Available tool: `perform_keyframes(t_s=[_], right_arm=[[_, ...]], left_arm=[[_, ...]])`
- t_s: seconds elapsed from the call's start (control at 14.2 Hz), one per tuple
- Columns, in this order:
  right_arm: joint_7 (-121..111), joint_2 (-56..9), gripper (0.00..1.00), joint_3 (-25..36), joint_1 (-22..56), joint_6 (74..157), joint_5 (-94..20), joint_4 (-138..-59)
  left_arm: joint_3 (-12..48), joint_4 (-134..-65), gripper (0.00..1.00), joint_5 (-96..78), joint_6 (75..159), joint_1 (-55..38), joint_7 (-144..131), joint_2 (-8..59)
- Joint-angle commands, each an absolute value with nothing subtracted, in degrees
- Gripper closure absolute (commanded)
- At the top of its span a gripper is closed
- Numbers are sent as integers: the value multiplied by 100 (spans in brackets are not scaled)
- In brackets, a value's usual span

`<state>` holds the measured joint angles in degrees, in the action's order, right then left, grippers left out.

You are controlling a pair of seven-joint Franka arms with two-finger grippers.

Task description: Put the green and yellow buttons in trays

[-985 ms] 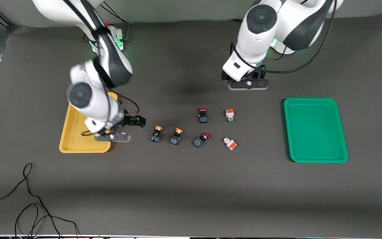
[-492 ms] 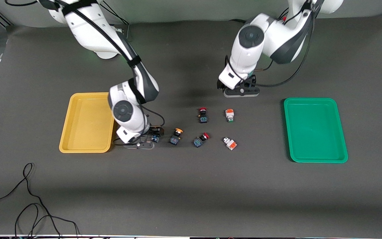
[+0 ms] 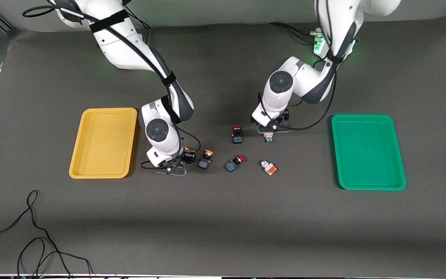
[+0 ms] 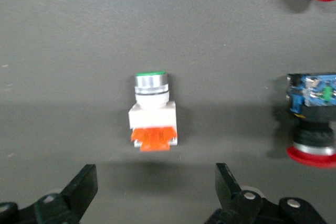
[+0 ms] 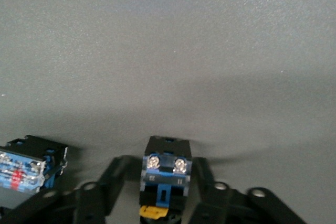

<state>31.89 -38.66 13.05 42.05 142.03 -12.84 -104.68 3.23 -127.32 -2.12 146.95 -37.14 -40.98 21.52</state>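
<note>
Picking stage, with nothing placed in either tray yet. Clamped with the right claw (image 5: 166, 192), low on the bench (image 3: 223, 217): one yellow button (image 5: 167, 169), pressed on both sides of its black-blue body, lying between the yellow tray (image 3: 103, 173) and the second yellow button (image 3: 206, 159), just beside the latter. Looks like a grip just made, not lifted.

Held wide apart over the bench: the left claw (image 4: 155, 174), low over a green button (image 4: 152, 114) that lies on its side, green tip pointing away from the claw, orange block toward it. Not touched yet, by the look of the left wrist view. Nearer to the front camera, lying free: the second green button (image 3: 268, 167). Between the yellow pair and the green pair: two red-capped switches (image 3: 237, 134), to be left alone.

Next, probably: raise the yellow button straight up, taking care not to knock its neighbour, carry it over the yellow tray, let go low. For the left side: come down around the white body, close, then carry toward the green tray (image 3: 368, 188) at the left arm's end. Small rounded parts, so a risk of slipping or turning in the grip.
</note>
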Motion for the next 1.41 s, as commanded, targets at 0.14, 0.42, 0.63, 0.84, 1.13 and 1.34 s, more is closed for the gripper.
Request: perform_keyframes(t_s=[0.14,0.42,0.63,0.84,1.13,1.34], right_arm=[[3639,-3701,100,1423,4281,14108,-1424,-10398],[2229,-2771,100,1835,3746,12380,-1415,-10283],[654,-1893,100,2432,3279,10982,-1424,-10388],[-462,-952,100,3293,3261,10688,-1424,-11290],[-1869,-1158,100,4235,3243,11816,-1424,-12381],[-1986,-1730,100,4228,3252,12759,-1598,-12770]], left_arm=[[220,-12533,0,-132,14845,-3753,-4122,2478],[202,-12428,29,-53,14836,-3700,-4157,2610],[202,-12384,63,-62,14740,-3639,-4192,2602],[202,-12297,69,-79,14643,-3490,-4219,2497],[228,-11061,69,-202,12539,-3095,-4210,2110],[220,-10311,69,-510,11499,-2779,-4122,1794]])
